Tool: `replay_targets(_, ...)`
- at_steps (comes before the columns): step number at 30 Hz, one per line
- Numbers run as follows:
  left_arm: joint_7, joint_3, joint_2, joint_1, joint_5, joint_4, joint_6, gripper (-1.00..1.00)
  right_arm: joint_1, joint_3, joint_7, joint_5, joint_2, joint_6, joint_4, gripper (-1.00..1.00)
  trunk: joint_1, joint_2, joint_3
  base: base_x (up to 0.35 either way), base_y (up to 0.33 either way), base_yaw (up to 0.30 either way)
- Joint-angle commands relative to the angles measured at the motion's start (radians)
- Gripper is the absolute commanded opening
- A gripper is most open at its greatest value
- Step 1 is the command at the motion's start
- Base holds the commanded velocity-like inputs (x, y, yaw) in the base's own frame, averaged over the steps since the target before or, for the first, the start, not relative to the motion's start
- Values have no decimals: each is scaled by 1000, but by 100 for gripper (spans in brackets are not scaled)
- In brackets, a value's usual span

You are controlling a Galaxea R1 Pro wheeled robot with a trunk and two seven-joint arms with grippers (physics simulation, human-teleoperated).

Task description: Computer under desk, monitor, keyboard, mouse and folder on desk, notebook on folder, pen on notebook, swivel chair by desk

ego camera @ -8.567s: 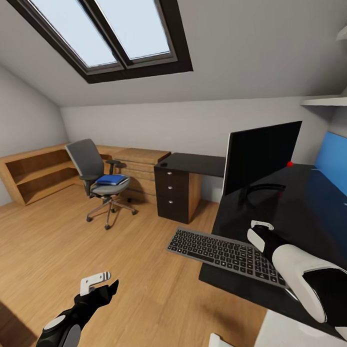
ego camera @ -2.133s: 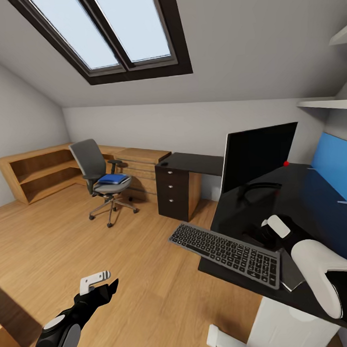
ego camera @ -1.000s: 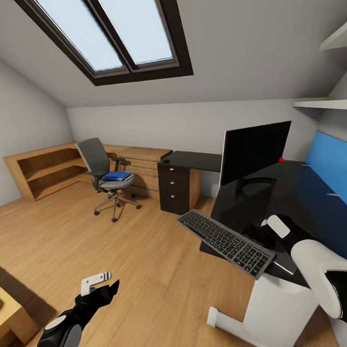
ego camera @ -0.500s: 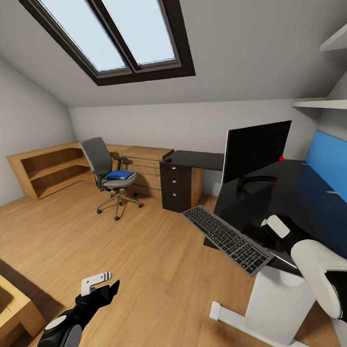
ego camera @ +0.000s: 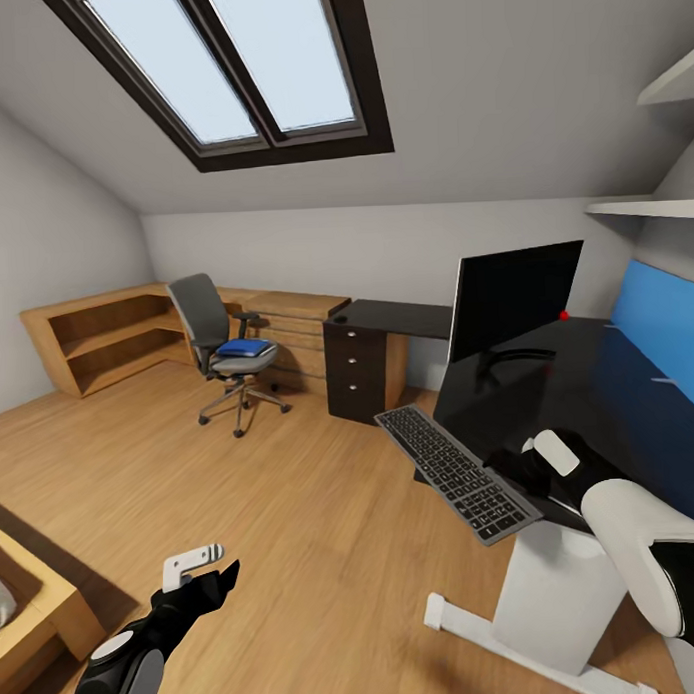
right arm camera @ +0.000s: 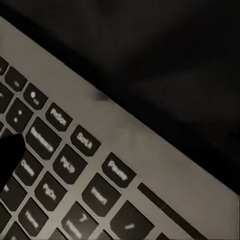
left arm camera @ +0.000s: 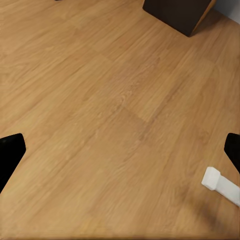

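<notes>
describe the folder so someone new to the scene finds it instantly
Look to the far wall, where low light-wood cabinets run beside the black desk. In front of them stands the grey swivel chair. The folder lies flat on its seat, the only bright blue thing on that side of the room.

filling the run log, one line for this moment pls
right end effector: at keyboard end | keyboard: overhanging desk edge | folder: on swivel chair

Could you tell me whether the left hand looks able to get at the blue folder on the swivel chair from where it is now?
Probably not. The left hand hangs low over bare floor, while the folder lies on the swivel chair far across the room. Nothing blocks the way, but the robot would likely have to drive closer.
</notes>
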Motion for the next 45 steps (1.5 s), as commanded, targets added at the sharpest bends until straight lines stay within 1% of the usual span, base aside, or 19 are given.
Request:
replay_targets(1, 8, -1, 0, -1, 11, -2, 5, 100, 0, 2, -9, -11, -1, 3, -2, 100, 0, -1, -1, -26, 20, 0)
replay_targets(11, 8, -1, 0, -1, 12, -1, 5, 100, 0, 1, -9, -10, -2, 3, -3, 100, 0, -1, -1, -105, 81, 0)
replay_targets(28, 8, 0, 0, -1, 11, -1, 4, 100, 0, 2, -8, -11, 0, 3, -4, 100, 0, -1, -1, -55, 46, 0)
replay_targets(30, 8, 0, 0, -1, 11, -1, 3, 100, 0, 5, -8, -8, 2, -2, -6, 100, 0, -1, -1, -4, 4, 0)
replay_targets(34, 8, 0, 0, -1, 11, -1, 1, 100, 0, 7, -6, -6, 5, -35, -12, 100, 0, -1, -1, -1, 1, 0)
replay_targets(40, 9, -1, 0, -1, 11, -1, 0, 100, 1, 8, -7, -5, 7, -96, -40, 100, -23, 41, 18, 0, 0, 0)
replay_targets(41, 9, -1, -1, -1, 11, -1, 0, 100, 3, 11, -7, -5, 7, -118, -81, 100, -27, 48, 21, 0, 0, 0)
replay_targets(44, 9, -1, -1, -1, 11, -1, 0, 100, 15, 14, -7, -4, 10, -123, -125, 100, -38, 69, 30, 0, 0, 0)
replay_targets(45, 9, -1, -1, -1, 11, -1, 0, 100, 26, 19, -7, -3, 13, -124, -154, 100, -42, 76, 33, 0, 0, 0)
